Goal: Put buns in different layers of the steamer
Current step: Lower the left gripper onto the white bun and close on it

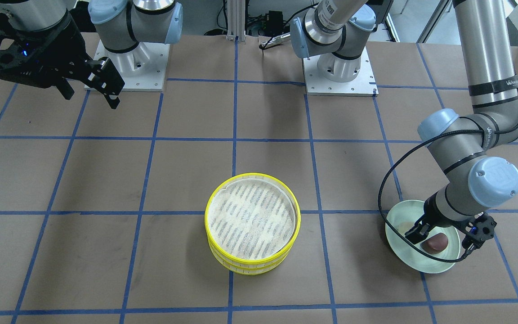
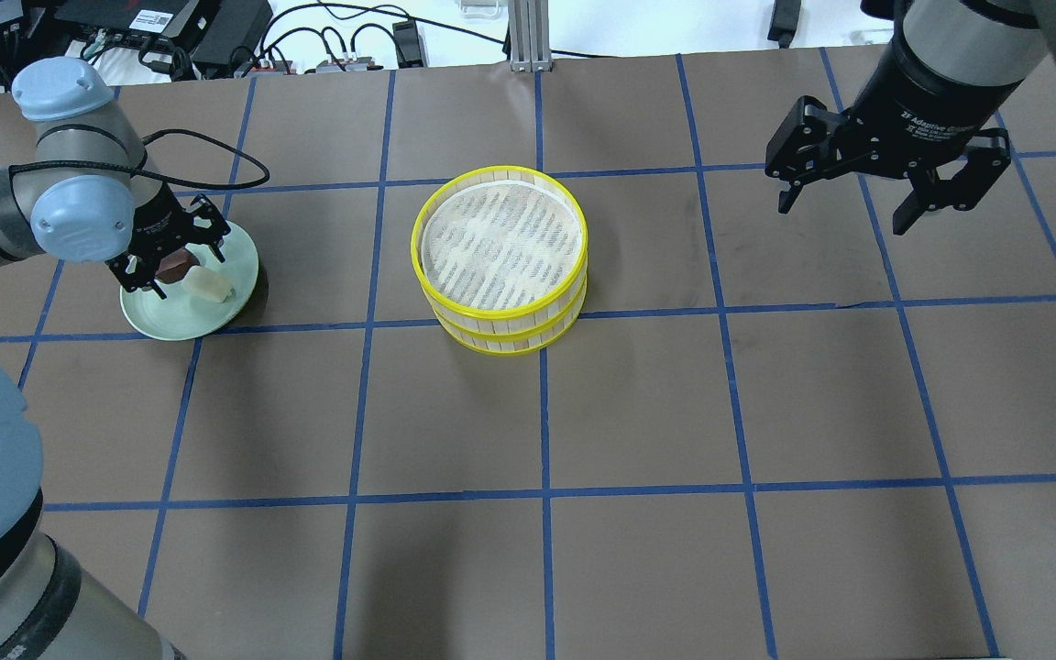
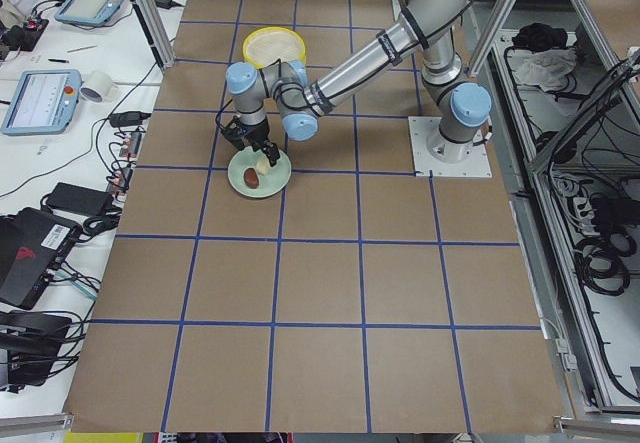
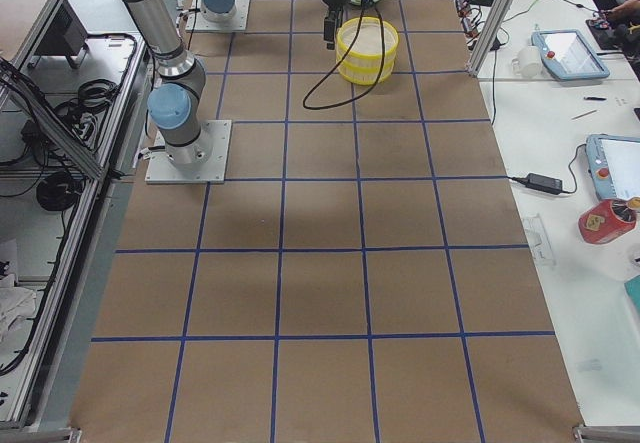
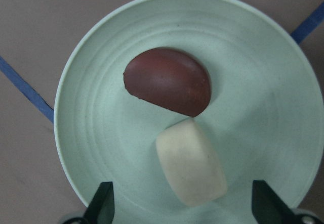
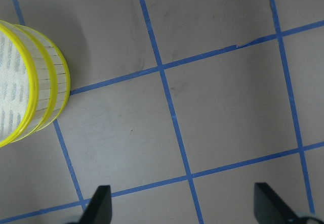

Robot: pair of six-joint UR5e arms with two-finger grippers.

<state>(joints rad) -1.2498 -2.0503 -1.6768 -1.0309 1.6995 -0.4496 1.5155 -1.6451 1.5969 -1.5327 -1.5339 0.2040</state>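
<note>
The steamer is a stack of yellow-rimmed layers with a striped cloth liner and stands mid-table; it also shows in the overhead view. Its top layer holds nothing. The dark reddish-brown bun and the cream-white bun lie touching on a pale green plate. My left gripper is open, low over the plate, with its jaws either side of the buns and not touching them. My right gripper is open and empty, held high to the steamer's right.
The table is brown paper with a blue tape grid. The plate sits at the left, about one grid square from the steamer. Both arm bases stand at the robot's edge. The steamer's side shows in the right wrist view.
</note>
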